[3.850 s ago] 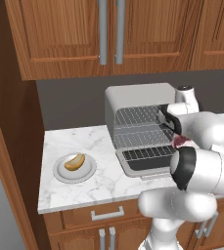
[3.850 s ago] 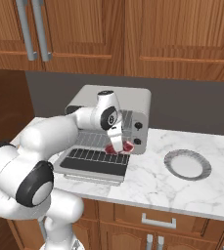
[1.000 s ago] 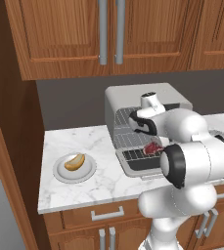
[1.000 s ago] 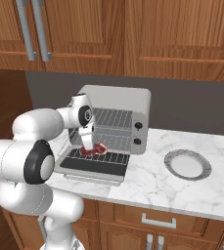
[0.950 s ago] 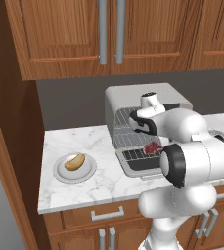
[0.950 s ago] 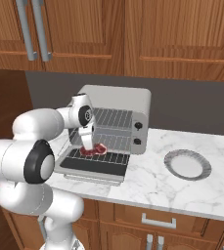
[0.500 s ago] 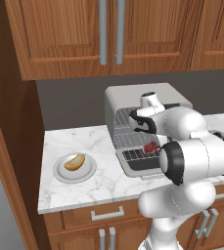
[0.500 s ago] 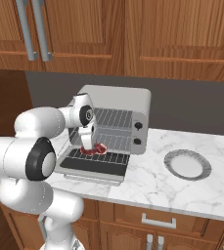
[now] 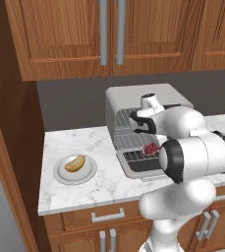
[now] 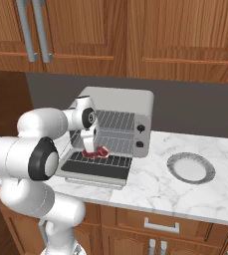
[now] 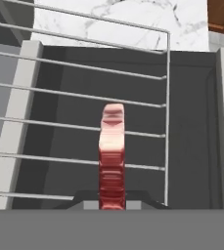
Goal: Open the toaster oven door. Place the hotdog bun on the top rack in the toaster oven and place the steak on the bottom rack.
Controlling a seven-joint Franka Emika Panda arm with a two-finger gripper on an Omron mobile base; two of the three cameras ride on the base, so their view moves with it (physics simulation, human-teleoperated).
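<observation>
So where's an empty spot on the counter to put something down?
Bare marble counter lies between the toaster oven and the empty plate, and in front of that plate. More lies between the bun's plate and the oven. It's crowded at the open toaster oven door, where the gripper holds the steak.

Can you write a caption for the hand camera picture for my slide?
The tool holds the red steak edge-on over a wire rack above the open toaster oven door.
</observation>
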